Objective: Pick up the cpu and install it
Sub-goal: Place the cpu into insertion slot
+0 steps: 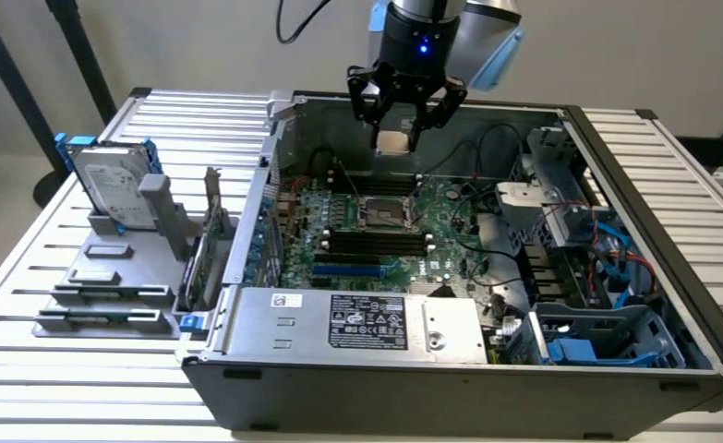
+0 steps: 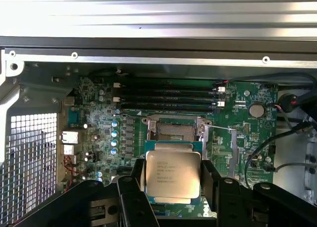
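Silver cpu [image 2: 172, 173] — printed face up, level — above the socket [image 2: 171, 130]

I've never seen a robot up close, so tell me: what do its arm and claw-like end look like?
The arm ends in a dark round wrist with a small glowing blue light and a pale blue cap beside it. A black cable loops nearby. The jaws are black, built of angular linked bars.

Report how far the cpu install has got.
Done: the cpu is picked up, clamped by its edges in the gripper's jaws. In hand: it hangs inside the open computer case, above the motherboard. Left: the socket sits empty, so the chip is not yet seated.
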{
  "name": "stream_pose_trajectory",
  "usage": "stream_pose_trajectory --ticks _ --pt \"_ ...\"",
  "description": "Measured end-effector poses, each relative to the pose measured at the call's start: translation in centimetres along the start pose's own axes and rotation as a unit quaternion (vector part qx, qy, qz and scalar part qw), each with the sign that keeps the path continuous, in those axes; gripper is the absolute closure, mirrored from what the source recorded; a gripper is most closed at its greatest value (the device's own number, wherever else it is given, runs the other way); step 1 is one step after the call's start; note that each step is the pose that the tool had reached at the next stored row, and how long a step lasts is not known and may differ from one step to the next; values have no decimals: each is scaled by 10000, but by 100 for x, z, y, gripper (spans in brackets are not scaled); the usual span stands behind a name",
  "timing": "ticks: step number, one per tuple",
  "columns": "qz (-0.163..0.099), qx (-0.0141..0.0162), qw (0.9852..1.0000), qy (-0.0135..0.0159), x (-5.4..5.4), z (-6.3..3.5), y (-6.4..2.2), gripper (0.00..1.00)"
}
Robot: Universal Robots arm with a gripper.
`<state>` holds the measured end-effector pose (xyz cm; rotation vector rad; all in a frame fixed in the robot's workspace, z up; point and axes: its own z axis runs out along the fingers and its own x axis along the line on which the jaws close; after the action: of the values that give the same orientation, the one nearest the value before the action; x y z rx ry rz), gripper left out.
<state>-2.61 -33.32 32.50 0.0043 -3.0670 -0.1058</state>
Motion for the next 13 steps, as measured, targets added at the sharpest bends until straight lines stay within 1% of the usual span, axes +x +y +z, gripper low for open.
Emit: stream_pose_trajectory --ticks 3,6,9,13 --pt "193 -14 9998 -14 0 1 0 45" --pt "439 -32 9990 -31 0 4 0 45" --pt "675 -49 9977 -47 0 6 -1 45" --pt "967 -70 9953 -67 -1 8 -1 45"
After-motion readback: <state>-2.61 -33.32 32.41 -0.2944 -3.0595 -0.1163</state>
